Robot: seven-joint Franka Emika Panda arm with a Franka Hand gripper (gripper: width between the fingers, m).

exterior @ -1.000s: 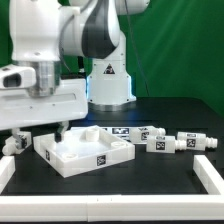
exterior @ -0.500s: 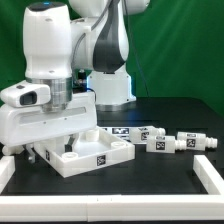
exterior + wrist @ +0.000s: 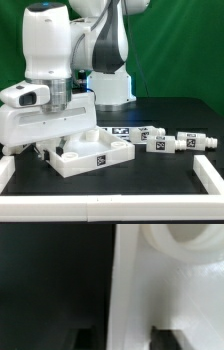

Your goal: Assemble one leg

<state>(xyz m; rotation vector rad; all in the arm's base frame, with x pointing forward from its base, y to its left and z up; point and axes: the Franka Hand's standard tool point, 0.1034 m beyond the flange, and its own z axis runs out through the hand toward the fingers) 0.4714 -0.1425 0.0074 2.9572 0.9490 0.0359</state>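
The large white tray-like part [image 3: 100, 155] lies on the black table at the exterior view's left. My gripper [image 3: 42, 150] is low over its left rim, fingers mostly hidden by the hand. In the wrist view the gripper [image 3: 125, 339] straddles the white rim [image 3: 130, 291], one dark fingertip [image 3: 88, 338] on the black table side with a small gap, the other on the tray side. The jaws are closing. Several small white legs with black-and-white tags lie in a row to the right, among them one leg [image 3: 160, 143] and another [image 3: 195, 141], none held.
A raised white border runs along the table's left [image 3: 8, 172] and right [image 3: 210, 176] edges. The robot's base [image 3: 110, 85] stands behind the tray. A round hollow [image 3: 190, 238] shows in the tray's inner face.
Since one second ago the arm has come down a little onto the tray's left rim. In the last half second it has barely moved.
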